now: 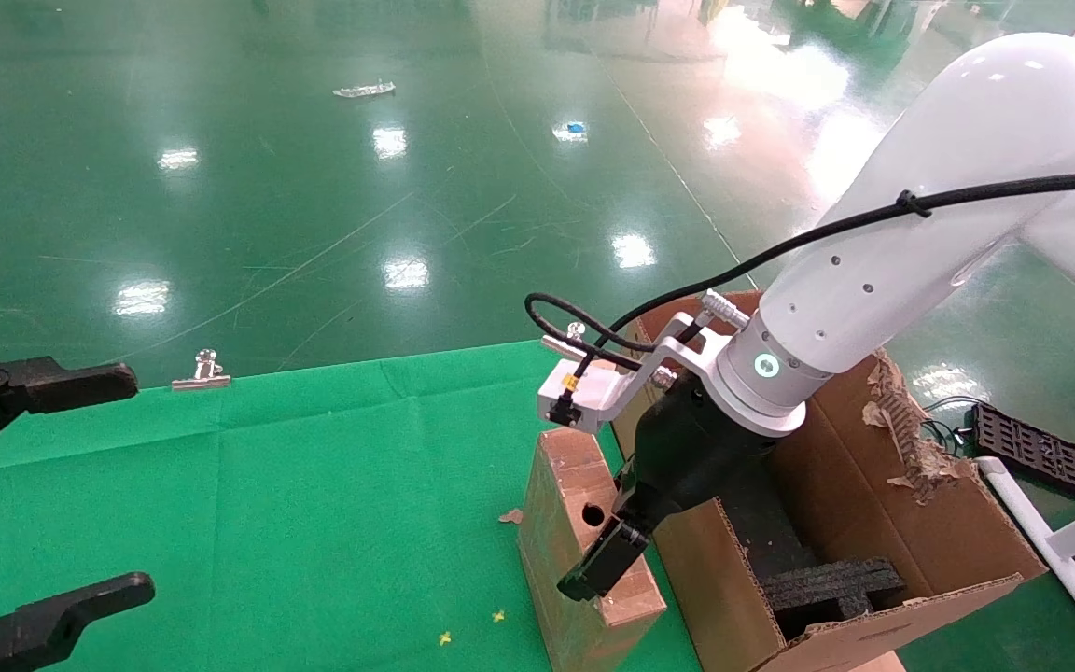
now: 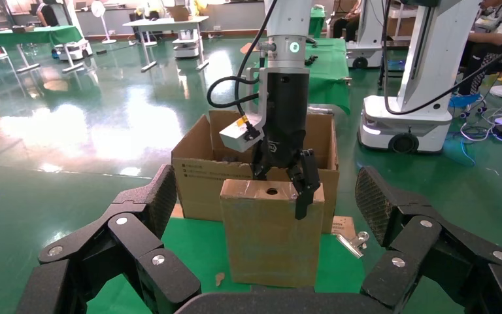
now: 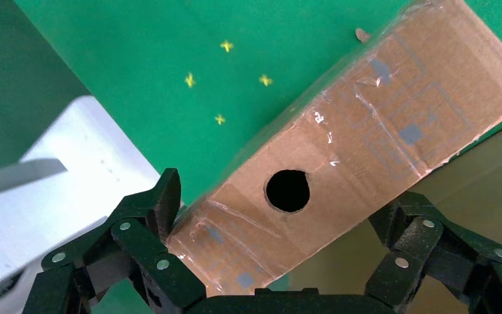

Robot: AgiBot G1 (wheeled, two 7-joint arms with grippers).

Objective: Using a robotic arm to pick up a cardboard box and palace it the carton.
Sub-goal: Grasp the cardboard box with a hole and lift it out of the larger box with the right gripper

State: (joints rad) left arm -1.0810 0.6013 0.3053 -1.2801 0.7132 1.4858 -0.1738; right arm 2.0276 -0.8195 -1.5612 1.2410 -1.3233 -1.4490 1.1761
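From the head camera, the robotic arm [image 1: 883, 280] on the right reaches down and forward, its right hand [image 1: 614, 537] set over the top narrow edge of the cardboard box [image 1: 575, 532]. The box stands upright on the green tabletop [image 1: 295, 504], its round hole just beyond the near finger. One black finger lies down the box's near face; the other is hidden behind the hand body, so whether the hand is clenched on the box cannot be told from here. Just to the hand's right, touching or nearly touching the box, sits the carton [image 1: 873, 523] with its flaps up, one ragged edge, and black foam blocks [image 1: 831, 588] inside. Far to the left, the left hand [image 1: 43, 495] hangs idle above the cloth, fingers spread wide. A metal clip [image 1: 202, 371] lies at the cloth's far edge.

The left wrist camera looks between its own released fingers [image 2: 137, 235] at the box [image 2: 271, 232] — upright, hole on top. The right hand [image 2: 287, 180] comes straight down onto that top edge, one finger over the front face, the other behind. The carton [image 2: 202, 170] stands directly behind the hand.

The right wrist camera shows the box's holed edge [image 3: 340, 163] between the two fingers [image 3: 144, 242], which sit at either side of it — the gap to the box looks closed on one side, slight on the other. Yellow crosses [image 3: 225, 46] mark the cloth beyond the hand.
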